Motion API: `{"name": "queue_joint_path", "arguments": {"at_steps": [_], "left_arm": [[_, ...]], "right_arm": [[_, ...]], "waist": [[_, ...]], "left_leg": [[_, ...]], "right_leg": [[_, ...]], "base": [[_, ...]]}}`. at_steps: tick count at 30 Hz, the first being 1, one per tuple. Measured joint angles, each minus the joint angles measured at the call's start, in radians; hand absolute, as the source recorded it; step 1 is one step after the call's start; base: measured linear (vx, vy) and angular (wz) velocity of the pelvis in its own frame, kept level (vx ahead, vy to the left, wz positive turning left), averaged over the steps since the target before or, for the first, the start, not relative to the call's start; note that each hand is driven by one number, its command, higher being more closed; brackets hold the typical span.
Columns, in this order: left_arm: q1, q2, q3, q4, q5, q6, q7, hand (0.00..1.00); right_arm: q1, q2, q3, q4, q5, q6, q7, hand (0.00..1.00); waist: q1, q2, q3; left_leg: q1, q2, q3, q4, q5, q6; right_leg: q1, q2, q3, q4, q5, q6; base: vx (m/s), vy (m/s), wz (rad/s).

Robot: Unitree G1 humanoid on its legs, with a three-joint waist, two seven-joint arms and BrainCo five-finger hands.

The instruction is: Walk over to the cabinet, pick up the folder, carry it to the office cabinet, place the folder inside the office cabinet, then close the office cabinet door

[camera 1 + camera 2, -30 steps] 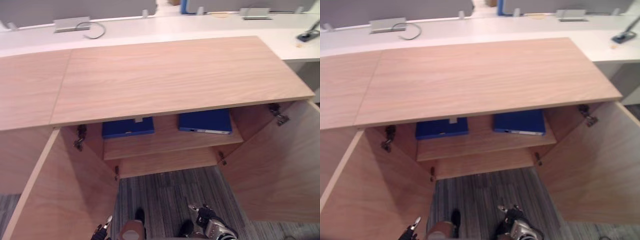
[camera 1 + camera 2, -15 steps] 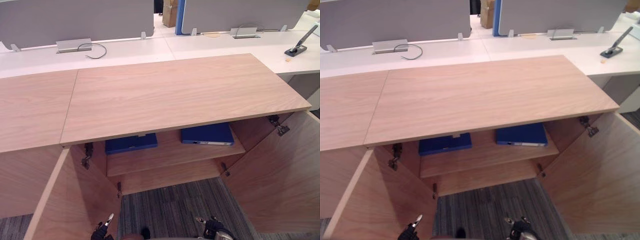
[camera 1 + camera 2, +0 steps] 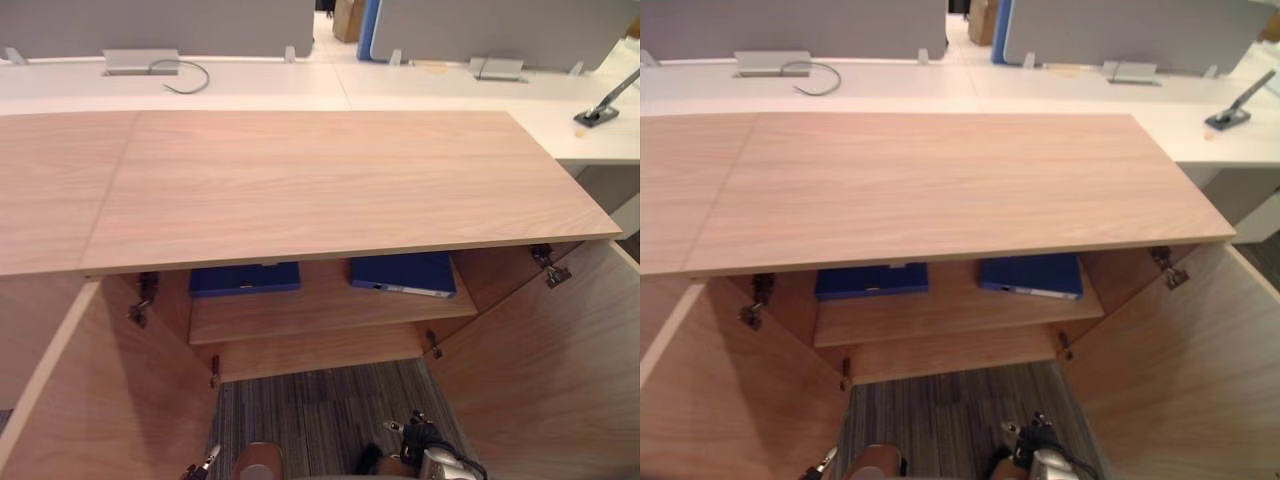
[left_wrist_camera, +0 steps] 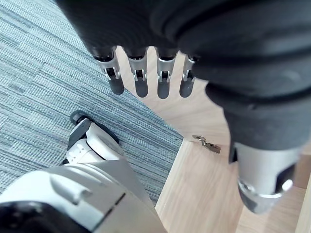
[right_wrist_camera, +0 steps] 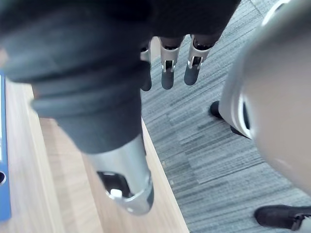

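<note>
I have both hands low in front of the open office cabinet [image 3: 320,185]; the left hand [image 4: 141,80] hangs with its fingers straight and side by side, thumb apart, nothing in it; the right hand [image 5: 167,73] hangs the same way, fingers straight and relaxed, nothing held. Below both hands lies striped grey carpet [image 3: 320,410]. The left door [image 3: 100,400] stands swung out just beside the left hand, on its outer side, and a metal hinge [image 4: 206,144] shows on the wood past that hand's fingertips; the right door [image 3: 540,360] stands swung out on the outer side of the right hand.

The folders are inside, not in my grasp; a blue folder [image 3: 244,278] lies flat on the shelf [image 3: 320,310] ahead of and above the left hand, well apart from it; a second blue folder [image 3: 403,273] lies flat on the same shelf ahead of and above the right hand, turned a little askew, a pale strip along its front edge. Which of the two is the task's own I cannot tell.

Far beyond both hands, past the cabinet's wooden top, runs a white worktop [image 3: 250,85]; a grey box [image 3: 140,60] with a looped cable sits on it.
</note>
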Motion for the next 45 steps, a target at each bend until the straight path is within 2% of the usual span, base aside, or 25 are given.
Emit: {"name": "queue_joint_path", "arguments": {"at_steps": [5, 9, 15, 19, 23, 24, 26, 28, 29, 30, 31, 34, 38, 41, 42, 44, 45], "left_arm": [[-0.028, 0.003, -0.026, -0.015, -0.002, -0.01, 0.008, 0.0], [-0.042, 0.01, -0.042, -0.033, -0.002, -0.022, 0.009, 0.0], [-0.04, 0.011, -0.057, -0.05, -0.005, -0.031, 0.01, 0.0], [-0.036, 0.012, -0.041, -0.045, -0.009, -0.027, 0.021, 0.0], [-0.031, 0.007, 0.002, -0.044, -0.027, -0.021, 0.038, 0.0], [-0.032, 0.0, 0.018, -0.044, -0.04, -0.02, 0.043, 0.0], [-0.039, -0.004, 0.038, -0.044, -0.05, -0.013, 0.047, 0.0], [-0.042, -0.018, 0.057, -0.045, -0.055, -0.012, 0.054, 0.0], [-0.042, -0.035, 0.06, -0.05, -0.061, -0.013, 0.054, 0.0], [-0.041, -0.041, 0.057, -0.049, -0.06, -0.012, 0.053, 0.0], [-0.041, -0.041, 0.055, -0.046, -0.056, -0.008, 0.051, 0.0], [-0.04, -0.039, 0.057, -0.043, -0.037, -0.003, 0.037, 0.0], [-0.032, -0.039, 0.101, -0.022, 0.005, 0.004, 0.027, 0.0], [-0.029, -0.039, 0.126, -0.01, 0.011, 0.005, 0.02, 0.0], [-0.029, -0.041, 0.135, -0.009, 0.012, 0.005, 0.019, 0.0], [-0.03, -0.045, 0.146, -0.004, 0.023, 0.005, 0.017, 0.0], [-0.032, -0.046, 0.146, -0.003, 0.027, 0.005, 0.017, 0.0]], "right_arm": [[-0.013, -0.029, -0.001, -0.174, 0.001, -0.003, -0.033, 0.0], [-0.05, -0.027, -0.004, -0.232, -0.001, -0.006, -0.06, 0.0], [-0.104, -0.027, -0.012, -0.297, 0.0, -0.024, -0.112, 0.0], [-0.113, -0.02, -0.006, -0.293, 0.003, -0.033, -0.118, 0.0], [-0.093, -0.011, 0.005, -0.229, 0.004, -0.036, -0.108, 0.0], [-0.076, -0.009, 0.008, -0.197, 0.005, -0.037, -0.102, 0.0], [-0.04, -0.005, -0.002, -0.148, 0.021, -0.036, -0.1, 0.0], [0.014, -0.002, -0.008, -0.096, 0.05, -0.034, -0.093, 0.0], [0.043, -0.005, -0.01, -0.078, 0.055, -0.034, -0.083, 0.0], [0.052, -0.011, -0.012, -0.074, 0.058, -0.034, -0.079, 0.0], [0.062, -0.013, -0.012, -0.062, 0.065, -0.034, -0.076, 0.0], [0.093, 0.0, -0.012, -0.042, 0.062, -0.032, -0.051, 0.0], [0.11, 0.011, -0.048, -0.019, 0.043, -0.032, -0.037, 0.0], [0.116, 0.01, -0.05, -0.006, 0.038, -0.031, -0.035, 0.0], [0.116, 0.01, -0.052, -0.007, 0.034, -0.031, -0.032, 0.0], [0.115, 0.002, -0.065, -0.018, 0.003, -0.031, -0.024, 0.0], [0.114, -0.002, -0.071, -0.022, 0.001, -0.031, -0.022, 0.0]], "waist": [[-0.011, -0.007, 0.003], [-0.012, -0.027, 0.008], [-0.013, -0.028, 0.026], [-0.015, -0.025, 0.029], [-0.016, -0.024, 0.026], [-0.015, -0.023, 0.026], [-0.024, -0.022, 0.026], [-0.024, -0.017, 0.027], [-0.014, -0.005, 0.022], [-0.014, 0.007, 0.018], [-0.016, 0.011, 0.012], [-0.019, 0.006, 0.006], [-0.031, -0.004, -0.012], [-0.034, -0.007, -0.017], [-0.033, -0.006, -0.017], [-0.043, -0.003, -0.01], [-0.043, 0.0, -0.008]], "left_leg": [[0.108, 0.003, 0.015, -0.152, 0.067, -0.017], [0.121, -0.015, 0.015, -0.201, 0.107, -0.016], [0.143, -0.025, -0.009, -0.307, 0.185, -0.02], [0.12, 0.016, -0.023, -0.392, 0.237, -0.042], [0.085, 0.069, -0.026, -0.387, 0.234, -0.052], [0.072, 0.085, -0.018, -0.368, 0.235, -0.051], [0.041, 0.09, 0.07, -0.306, 0.245, -0.057], [0.024, 0.084, 0.105, -0.23, 0.233, -0.065], [0.023, 0.044, 0.1, -0.221, 0.201, -0.07], [0.023, 0.034, 0.114, -0.227, 0.197, -0.037], [0.037, 0.027, 0.121, -0.247, 0.207, -0.02], [0.083, 0.002, 0.131, -0.33, 0.244, 0.009], [0.135, -0.008, 0.134, -0.425, 0.291, 0.011], [0.14, -0.01, 0.133, -0.439, 0.297, 0.013], [0.141, -0.014, 0.133, -0.436, 0.294, 0.017], [0.145, -0.053, 0.121, -0.405, 0.265, 0.051], [0.145, -0.059, 0.117, -0.389, 0.255, 0.057]], "right_leg": [[0.039, -0.004, 0.002, 0.0, -0.005, -0.007], [0.033, -0.023, 0.0, -0.003, -0.005, -0.007], [0.038, -0.025, -0.012, -0.044, 0.002, -0.007], [0.029, 0.037, -0.036, -0.141, 0.045, -0.025], [0.032, 0.112, -0.054, -0.213, 0.059, -0.044], [0.033, 0.129, -0.062, -0.219, 0.051, -0.056], [0.051, 0.132, -0.092, -0.222, 0.045, -0.06], [0.095, 0.123, -0.111, -0.218, 0.046, -0.079], [0.11, 0.112, -0.107, -0.217, 0.046, -0.079], [0.113, 0.113, -0.107, -0.216, 0.045, -0.078], [0.117, 0.114, -0.103, -0.217, 0.045, -0.074], [0.125, 0.102, -0.086, -0.242, 0.063, -0.058], [0.137, 0.104, -0.084, -0.274, 0.078, -0.056], [0.136, 0.102, -0.084, -0.273, 0.077, -0.055], [0.13, 0.085, -0.084, -0.251, 0.067, -0.046], [0.069, -0.017, -0.067, -0.03, -0.017, -0.026], [0.05, -0.043, -0.048, 0.038, -0.025, -0.028]], "base": [[0.08, -0.085, 0.03], [-0.02, -0.008, 0.08], [-0.1, -0.03, 0.12], [-0.09, -0.072, 0.05], [-0.01, -0.113, -0.01], [0.06, -0.123, 0.13], [0.11, -0.081, 0.4], [0.12, 0.008, 0.4], [0.07, 0.069, 0.04], [0.07, 0.091, -0.05], [0.05, 0.05, -0.04], [0.02, 0.051, -0.06], [-0.01, 0.021, -0.01], [0.0, 0.0, 0.0], [0.02, 0.072, 0.04], [0.02, 0.119, 0.19], [0.01, 0.114, 0.28]]}}
